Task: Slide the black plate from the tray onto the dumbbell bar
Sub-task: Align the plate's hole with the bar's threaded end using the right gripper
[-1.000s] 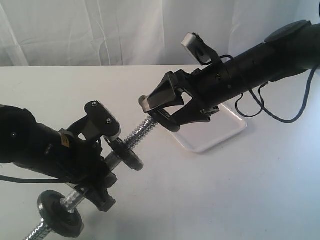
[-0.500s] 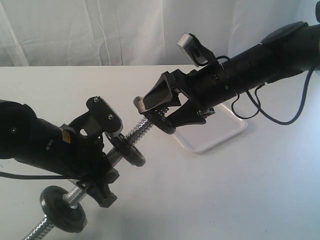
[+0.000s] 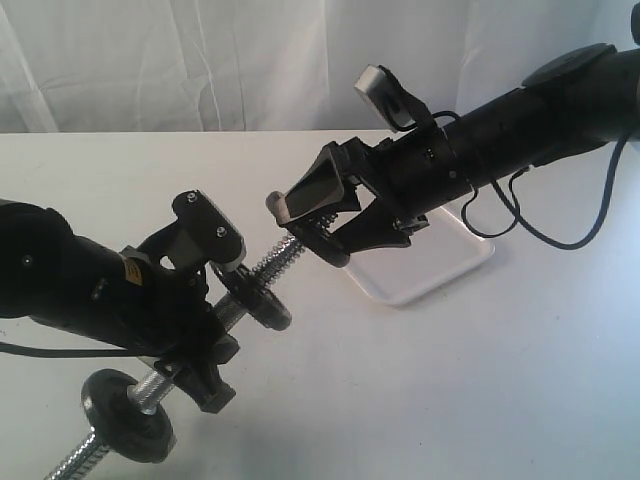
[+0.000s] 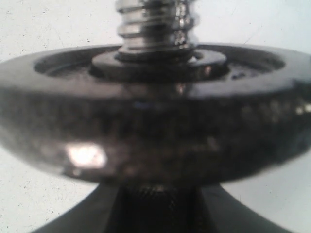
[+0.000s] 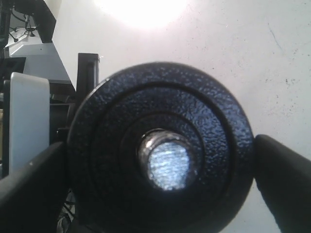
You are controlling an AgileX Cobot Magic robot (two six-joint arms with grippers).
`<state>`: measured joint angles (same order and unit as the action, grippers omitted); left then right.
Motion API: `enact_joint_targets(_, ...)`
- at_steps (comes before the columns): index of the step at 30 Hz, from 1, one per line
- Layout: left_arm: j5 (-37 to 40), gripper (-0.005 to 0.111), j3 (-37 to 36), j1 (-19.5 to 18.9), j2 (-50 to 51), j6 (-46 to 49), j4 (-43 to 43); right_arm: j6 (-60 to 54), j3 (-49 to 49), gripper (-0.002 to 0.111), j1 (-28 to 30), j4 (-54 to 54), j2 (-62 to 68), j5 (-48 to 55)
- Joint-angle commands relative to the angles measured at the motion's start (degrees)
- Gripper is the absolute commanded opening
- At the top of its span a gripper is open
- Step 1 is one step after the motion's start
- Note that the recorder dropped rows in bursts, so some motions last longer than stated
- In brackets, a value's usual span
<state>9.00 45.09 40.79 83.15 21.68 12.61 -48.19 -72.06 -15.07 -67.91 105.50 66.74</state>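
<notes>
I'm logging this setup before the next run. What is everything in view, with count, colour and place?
black plate: one, black, at the bar's threaded tip, with the bar end showing through its hole
dumbbell bar: one, chrome, slanting from bottom left to centre
upper disc: one, black, on the bar between the left gripper and the tip
lower disc: one, black, on the bar below the left gripper
tray: one, white, on the table behind the right gripper
table: one, white, under everything
curtain: one, white, backdrop
cable: one, black, hanging from the right arm
left gripper: one, black, clamped on the bar's middle
right gripper: one, black, gripping the plate's rim
</notes>
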Motion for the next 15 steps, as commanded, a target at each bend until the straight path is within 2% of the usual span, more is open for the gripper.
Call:
enact_joint_targets(1,-18.51,0.000,2.31,0.50,-2.68,0.77,1.49,0.86,-0.43,0.092,-0.35,-5.82,-0.77,3.22)
enact_joint_targets(4,-18.51,0.000,2.31,0.50,-2.68,0.77,1.49,0.86,-0.43,0.100,-0.35,-5.82,-0.77,3.22)
enact_joint_targets(15,-18.66,0.000,2.31,0.50,-2.68,0.77,1.49,0.66,-0.43,0.098,-0.90,-5.82,-0.77,3.22)
